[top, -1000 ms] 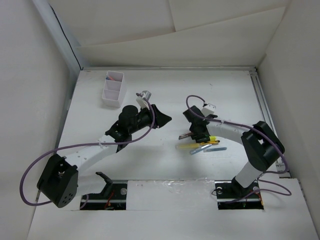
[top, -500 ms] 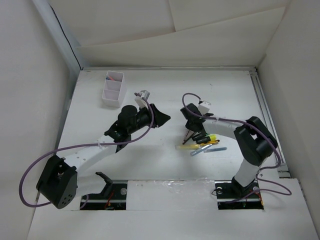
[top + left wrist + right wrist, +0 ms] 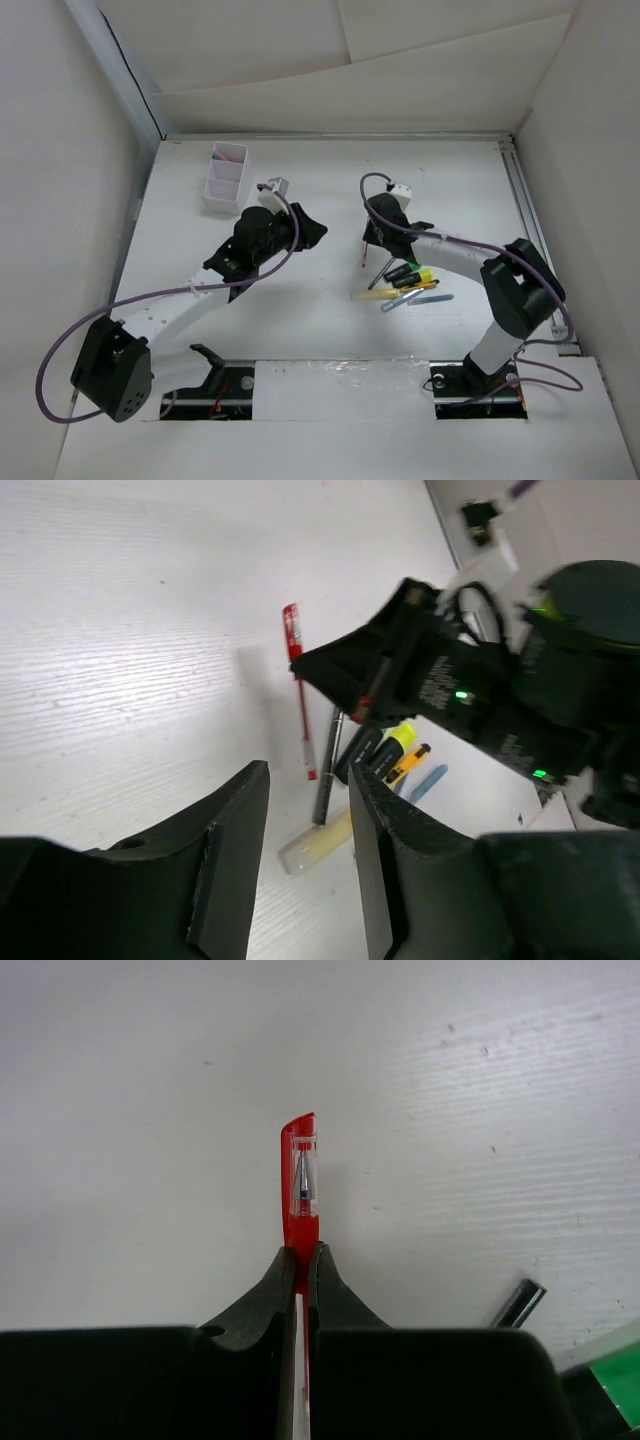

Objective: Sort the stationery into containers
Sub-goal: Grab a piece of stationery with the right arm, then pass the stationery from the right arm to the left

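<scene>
The white partitioned box (image 3: 224,180) stands at the back left, with something red in its far compartment. My right gripper (image 3: 371,238) is shut on a red pen (image 3: 300,1182), whose capped tip sticks out past the fingertips (image 3: 287,1265). It also shows in the left wrist view (image 3: 297,680), hanging just above the table. Several pens lie in a pile near it: a pale yellow one (image 3: 372,294), a black-and-yellow marker (image 3: 410,273), a grey pen (image 3: 398,299) and a light blue one (image 3: 432,298). My left gripper (image 3: 312,229) is open and empty, between the box and the pile.
Purple cables loop off both arms. White walls close the table at the left, back and right. The left wrist view shows the pile just past its fingers, with the grey pen (image 3: 328,765) nearest the red pen's lower end.
My right gripper has moved back and left from the pile, carrying the red pen. My left gripper has shifted slightly back and left.
</scene>
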`<state>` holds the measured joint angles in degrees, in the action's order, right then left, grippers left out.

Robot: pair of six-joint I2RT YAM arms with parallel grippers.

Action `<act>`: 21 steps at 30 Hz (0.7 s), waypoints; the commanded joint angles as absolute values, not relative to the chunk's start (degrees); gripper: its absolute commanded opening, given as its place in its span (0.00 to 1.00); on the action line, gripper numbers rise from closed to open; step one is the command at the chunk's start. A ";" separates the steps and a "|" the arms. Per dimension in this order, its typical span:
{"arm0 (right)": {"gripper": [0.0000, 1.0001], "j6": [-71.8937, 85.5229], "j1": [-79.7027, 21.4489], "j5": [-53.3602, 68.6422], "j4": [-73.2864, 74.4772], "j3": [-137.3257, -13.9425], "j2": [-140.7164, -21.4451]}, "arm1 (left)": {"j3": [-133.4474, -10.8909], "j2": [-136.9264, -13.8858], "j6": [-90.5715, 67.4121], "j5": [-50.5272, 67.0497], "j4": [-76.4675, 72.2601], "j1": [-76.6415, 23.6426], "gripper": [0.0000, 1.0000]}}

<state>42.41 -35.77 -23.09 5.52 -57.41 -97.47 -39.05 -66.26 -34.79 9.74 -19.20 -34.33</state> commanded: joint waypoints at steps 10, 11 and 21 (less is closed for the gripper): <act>0.00 23.83 -36.56 -2.65 -9.22 -52.03 -84.12 | -51.68 -76.28 -35.24 11.51 -14.33 -34.19 0.41; 0.00 23.12 -36.56 -0.29 -9.23 -51.42 -84.11 | -52.46 -76.99 -35.77 12.38 -14.33 -34.19 0.42; 0.00 19.95 -37.62 4.04 -10.89 -50.71 -82.88 | -60.55 -87.88 -35.77 10.46 -10.73 -36.21 0.41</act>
